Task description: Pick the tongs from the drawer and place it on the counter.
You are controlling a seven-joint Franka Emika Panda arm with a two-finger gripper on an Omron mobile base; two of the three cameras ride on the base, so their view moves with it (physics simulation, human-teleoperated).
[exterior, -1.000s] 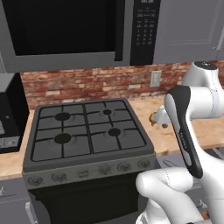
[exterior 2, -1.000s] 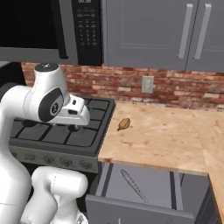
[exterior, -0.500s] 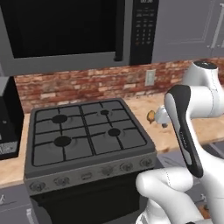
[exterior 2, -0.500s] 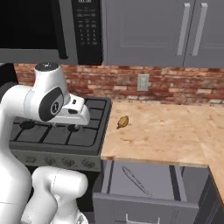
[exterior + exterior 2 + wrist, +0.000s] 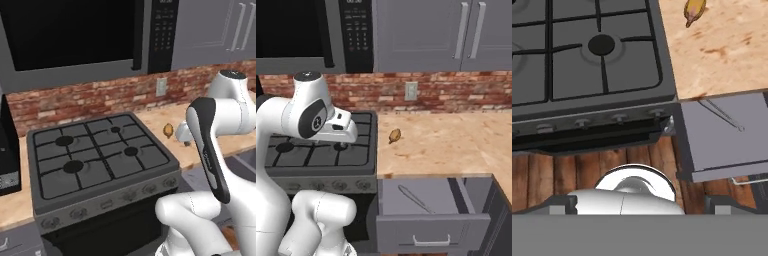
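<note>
Tongs (image 5: 415,199) lie diagonally in open drawer (image 5: 432,232), under counter (image 5: 451,145) edge. Gripper fingers spread wide, empty, well apart from tongs. Approach from above, align jaws across thin shaft, clear counter lip.

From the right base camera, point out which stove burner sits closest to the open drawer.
The front right burner, nearest the counter edge, just above the drawer holding the tongs.

Tongs (image 5: 415,199) lie in the open drawer (image 5: 433,231); lump (image 5: 395,135) on counter (image 5: 456,145).
</note>
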